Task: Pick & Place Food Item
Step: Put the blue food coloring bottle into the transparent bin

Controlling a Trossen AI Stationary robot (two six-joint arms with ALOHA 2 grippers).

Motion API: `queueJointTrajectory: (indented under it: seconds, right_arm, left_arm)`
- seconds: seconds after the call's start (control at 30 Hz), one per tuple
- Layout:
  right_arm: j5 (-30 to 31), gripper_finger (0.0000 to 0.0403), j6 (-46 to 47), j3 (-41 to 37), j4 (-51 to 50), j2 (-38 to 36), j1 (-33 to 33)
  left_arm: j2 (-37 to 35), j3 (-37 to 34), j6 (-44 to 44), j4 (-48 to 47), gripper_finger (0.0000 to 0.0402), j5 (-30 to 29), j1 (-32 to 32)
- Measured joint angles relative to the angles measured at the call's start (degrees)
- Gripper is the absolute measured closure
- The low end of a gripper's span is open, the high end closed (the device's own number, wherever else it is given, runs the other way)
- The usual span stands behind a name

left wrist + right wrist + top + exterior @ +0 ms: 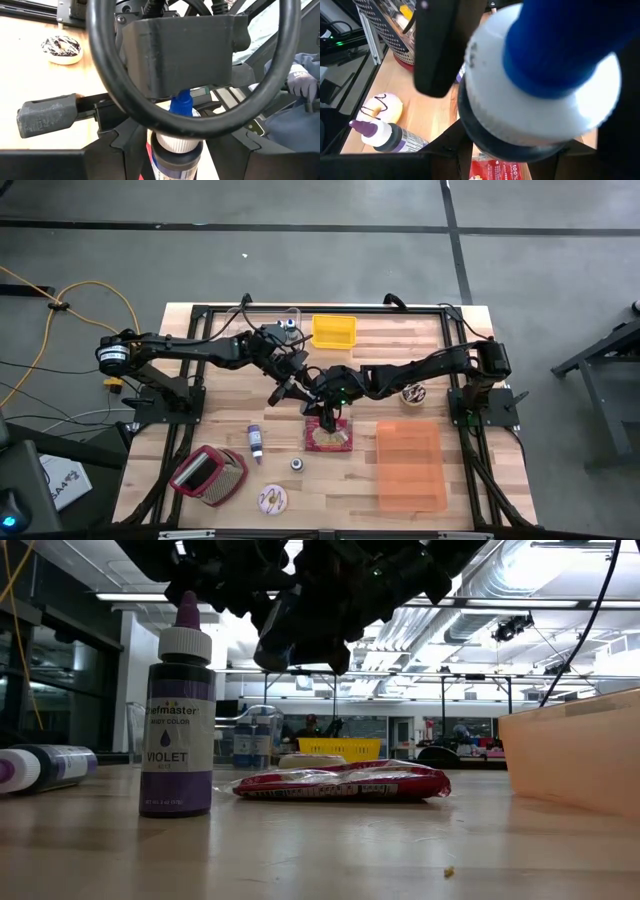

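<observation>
R gripper (322,420) at table centre, fingers part-closed around a blue-capped bottle (540,75) w/ ribbed white collar, held above the red snack packet (329,438). L gripper (285,388) just at its 10 o'clock, fingers parted; can't tell if it touches the bottle. Packet lies flat, glossy, crinkled. Orange translucent bin (410,465) at packet's 3 o'clock, violet bottle (255,442) at 9. Bare wood table (200,420) free toward 9 o'clock edge
</observation>
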Motion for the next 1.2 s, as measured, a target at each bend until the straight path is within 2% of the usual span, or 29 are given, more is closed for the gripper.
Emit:
queueJointTrajectory:
  seconds: [0.4, 0.83, 1.2]
  right_arm:
    - [0.0, 0.027, 0.0, 0.0, 0.0, -0.1, 0.0]
    - [-0.5, 0.027, 0.1, 0.0, 0.0, -0.1, 0.0]
    - [-0.5, 0.0237, 0.0, 0.0, 0.0, -0.1, 0.0]
  left_arm:
    - [0.0, 0.0, -0.2, 0.0, 0.029, 0.1, 0.0]
    - [0.0, 0.0, -1.6, 0.0, 0.029, 0.1, 0.0]
    - [0.0, 0.0, -1.9, 0.0, 0.029, 0.4, 0.0]
